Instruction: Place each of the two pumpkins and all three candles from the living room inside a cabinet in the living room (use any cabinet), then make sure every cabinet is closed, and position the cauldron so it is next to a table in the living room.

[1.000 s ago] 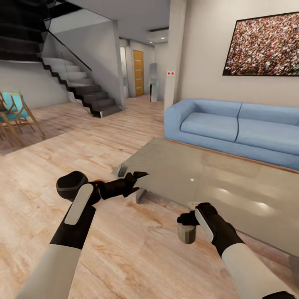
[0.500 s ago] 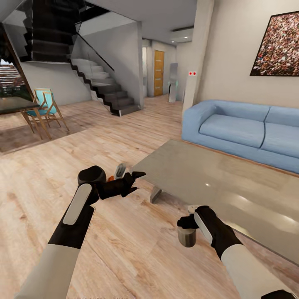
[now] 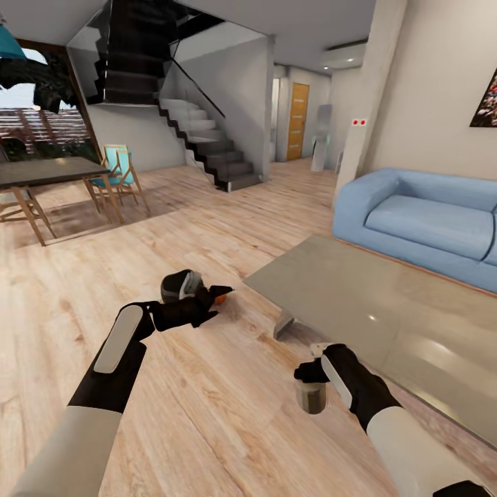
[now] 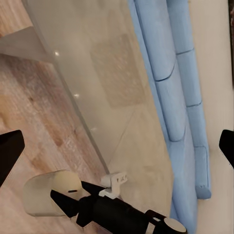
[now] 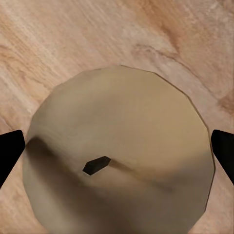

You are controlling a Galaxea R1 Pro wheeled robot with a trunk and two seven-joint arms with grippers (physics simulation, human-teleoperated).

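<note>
The view has swung left over the last second. The sofa (image 3: 421, 221) and table (image 3: 386, 310) have slid toward 3 o'clock, and a dining table (image 3: 41, 172) with chairs (image 3: 117, 176) has come in at 10 o'clock. That is the robot turning, not the furniture moving. Both arms keep the same pose before the trunk, so this reads as a carry, probably in search of a cabinet for the load.

The right gripper (image 3: 310, 378) stays pinched on 1 candle (image 3: 310, 397), held upright above the floor (image 3: 207, 414) at 5 o'clock, just off the table's near edge. The candle is a stubby, pale beige, faceted cylinder, matte like wax, with a small dark wick at the centre of its flat top.

The left gripper (image 3: 217, 302) is spread wide; its wrist view shows nothing between the fingers. A speck of orange (image 3: 221, 297) sits by its tips; I cannot tell what it is.

The table top is smooth and reflective and its legs are grey. The floor is pale wood plank, and the sofa is soft blue fabric.
</note>
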